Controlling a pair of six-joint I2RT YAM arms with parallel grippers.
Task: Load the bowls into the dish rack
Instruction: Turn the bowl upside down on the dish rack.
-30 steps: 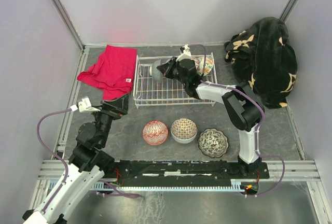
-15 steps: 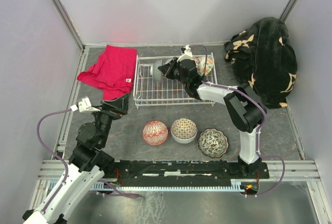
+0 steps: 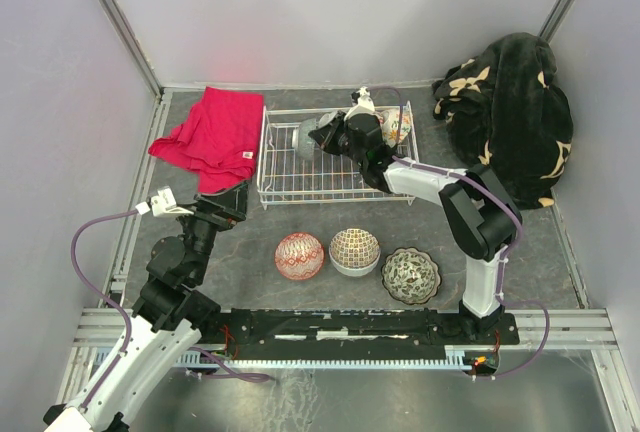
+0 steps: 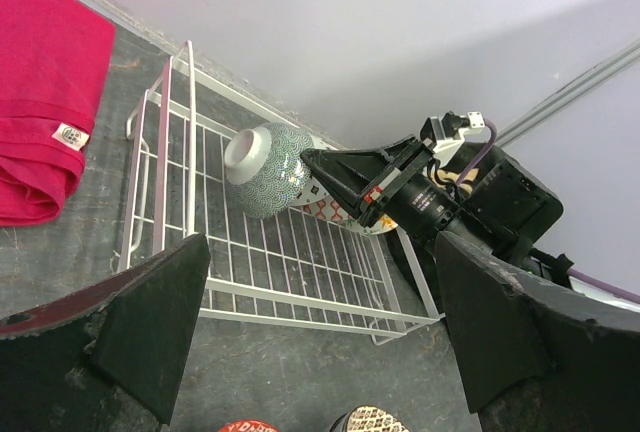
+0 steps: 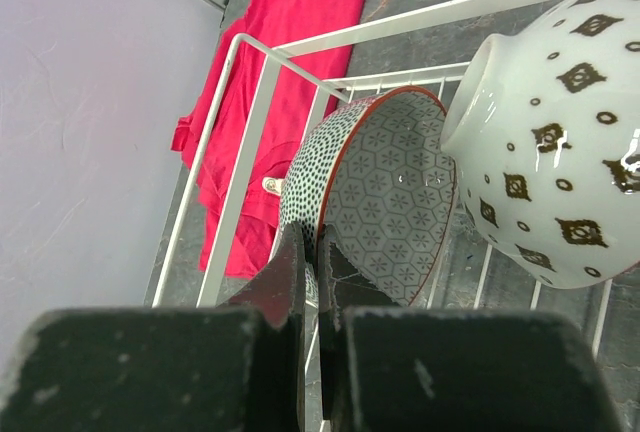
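One arm stretches into the dish rack (image 3: 300,184), its right pincer (image 5: 312,248) clamped on the rim of a speckled bowl (image 5: 390,197); left pincer (image 4: 320,317) gapes wide.

Right gripper (image 3: 318,136) outstretched, jaws pinched; left gripper (image 3: 236,200) jaws wide apart

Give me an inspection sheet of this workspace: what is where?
Surface: dark grey tabletop.
Job's things: white wire dish rack holds a speckled red-rimmed bowl and a white diamond-patterned bowl, both tilted; red lattice bowl, brown mosaic bowl and floral bowl sit on the table before it.
Clutter: crumpled red cloth left of the rack; black floral blanket far right.
Grippers: right gripper shut on the speckled bowl's rim; left gripper open, empty.
Cables: purple cable on each arm.
Surroundings: pale grey walls.
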